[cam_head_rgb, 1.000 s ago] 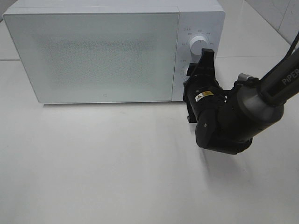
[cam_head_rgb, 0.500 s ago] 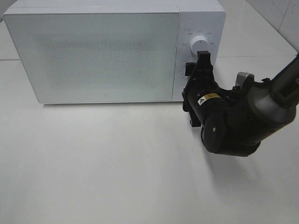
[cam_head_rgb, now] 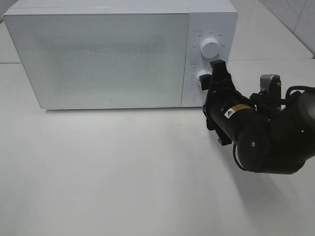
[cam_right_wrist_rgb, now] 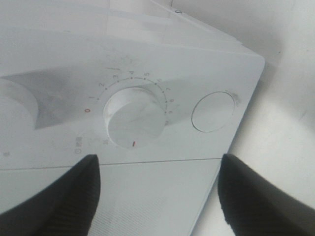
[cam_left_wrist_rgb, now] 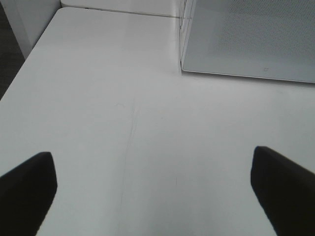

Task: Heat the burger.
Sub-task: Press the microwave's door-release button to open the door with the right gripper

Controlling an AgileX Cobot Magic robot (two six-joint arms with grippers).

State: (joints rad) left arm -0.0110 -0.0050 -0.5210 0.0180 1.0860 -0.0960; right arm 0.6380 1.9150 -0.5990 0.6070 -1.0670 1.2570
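Empty and with its jaws apart, the right gripper (cam_head_rgb: 214,73) sat at centre right of the high view. Its tips were just beside the lower dial (cam_head_rgb: 202,76) of the microwave (cam_head_rgb: 98,54), which filled the upper left with its door closed. No burger showed on the table (cam_head_rgb: 123,177). It was probably behind that frosted door, though nothing confirmed it.

In the left wrist view, the left gripper (cam_left_wrist_rgb: 152,162) hung fully spread and empty over bare tabletop, with a corner of the microwave beyond. The burger was not visible there either.

In the right wrist view, the fingers (cam_right_wrist_rgb: 64,196) stood wide on either side of the lower dial, clear of it. A round button (cam_right_wrist_rgb: 212,111) lay just beside the dial.

As a judgement, the burger would be light and soft, its stacked layers apt to slide. A gentle hold low across the bun's sides would suit it. Because it was hidden, which way it faced could not be told. Being round, it would likely have no long axis but its upright stack.
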